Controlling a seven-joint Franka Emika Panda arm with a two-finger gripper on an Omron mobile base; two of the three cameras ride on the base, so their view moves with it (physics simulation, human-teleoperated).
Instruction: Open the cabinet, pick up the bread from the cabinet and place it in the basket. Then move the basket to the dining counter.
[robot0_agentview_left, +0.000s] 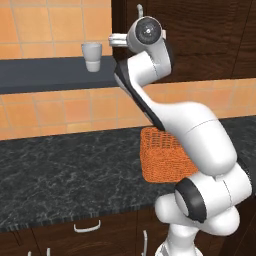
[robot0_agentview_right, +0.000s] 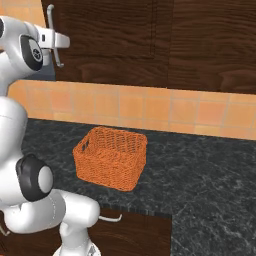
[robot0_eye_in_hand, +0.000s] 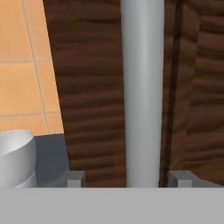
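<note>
Claw at cabinet handle, door closed.
White cup (robot0_agentview_left: 92, 56) on grey shelf (robot0_agentview_left: 50, 72) at left; claw (robot0_eye_in_hand: 130, 178) spread, silver handle (robot0_eye_in_hand: 141, 87) of cabinet (robot0_agentview_right: 150, 40) between its fingertips; orange wicker basket (robot0_agentview_right: 111, 157) sits empty on black counter (robot0_agentview_right: 210, 175), well below claw.

Dark brown wood-grain cabinet (robot0_agentview_right: 150, 45) up on the wall, door shut, vertical silver bar handle (robot0_eye_in_hand: 141, 92) at its left edge. Orange wicker basket (robot0_agentview_right: 111, 157) upright on the black marbled table (robot0_agentview_right: 210, 185) below.
</note>
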